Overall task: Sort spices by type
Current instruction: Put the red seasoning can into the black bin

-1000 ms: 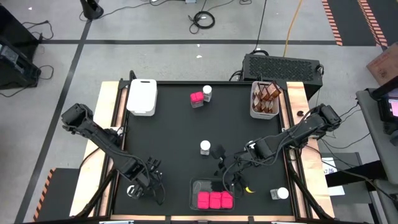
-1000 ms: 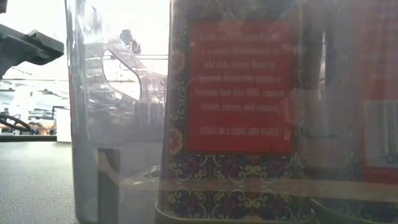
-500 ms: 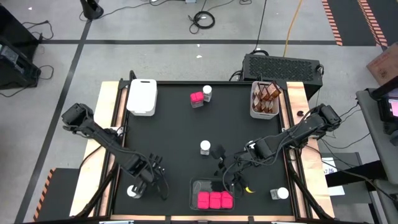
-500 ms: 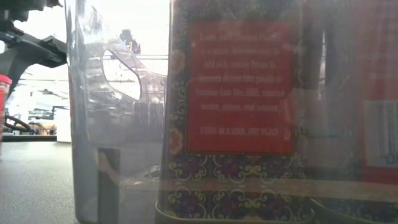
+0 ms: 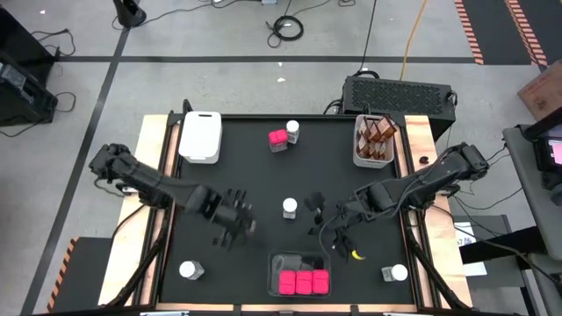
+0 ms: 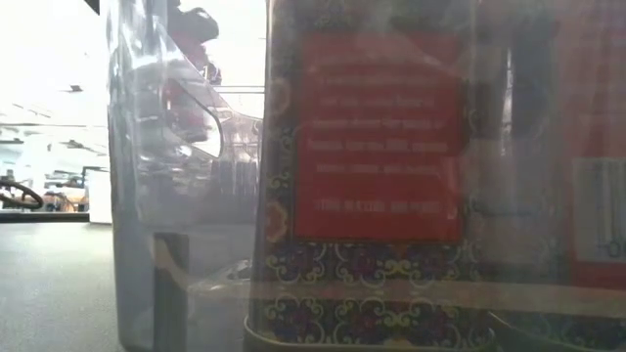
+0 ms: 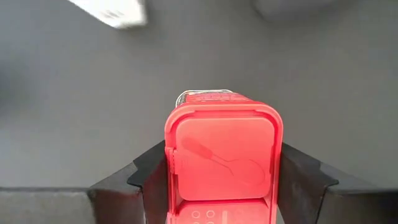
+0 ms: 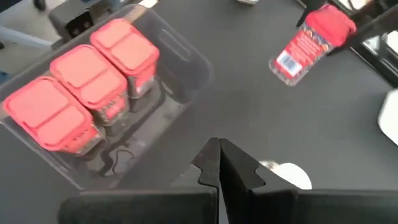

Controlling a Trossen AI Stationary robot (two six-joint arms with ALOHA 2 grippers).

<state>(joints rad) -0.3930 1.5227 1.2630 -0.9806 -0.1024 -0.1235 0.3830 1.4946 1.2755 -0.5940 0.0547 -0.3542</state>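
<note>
From above, the left gripper [image 5: 235,219] sits over the black table [image 5: 255,175] left of centre, its dark fingers hiding whatever they carry, while the right gripper [image 5: 338,235] hangs right of centre, just above the clear tray [image 5: 274,263] at the near edge, which holds three pink boxes [image 5: 303,282] in a row. A fourth pink box [image 5: 277,140] stands at the far side beside a white-lidded jar [image 5: 292,131]; other white-lidded jars stand at mid-table [image 5: 289,207], at the near left [image 5: 187,270] and at the near right [image 5: 398,273]. Brown jars [image 5: 378,133] fill a tray at the far right, and a white tray [image 5: 200,136] lies at the far left. The low view is blocked by a pink box's printed label [image 6: 377,147] seen through clear plastic. The left wrist view settles the grip — its fingers [image 7: 149,180] clamp a pink-lidded box [image 7: 222,158] from both sides, above the table. In the right wrist view the right fingers [image 8: 217,165] are pressed together on nothing — beyond them lie the tray's three boxes, and the held box [image 8: 311,43] shows tilted in the air.
</note>
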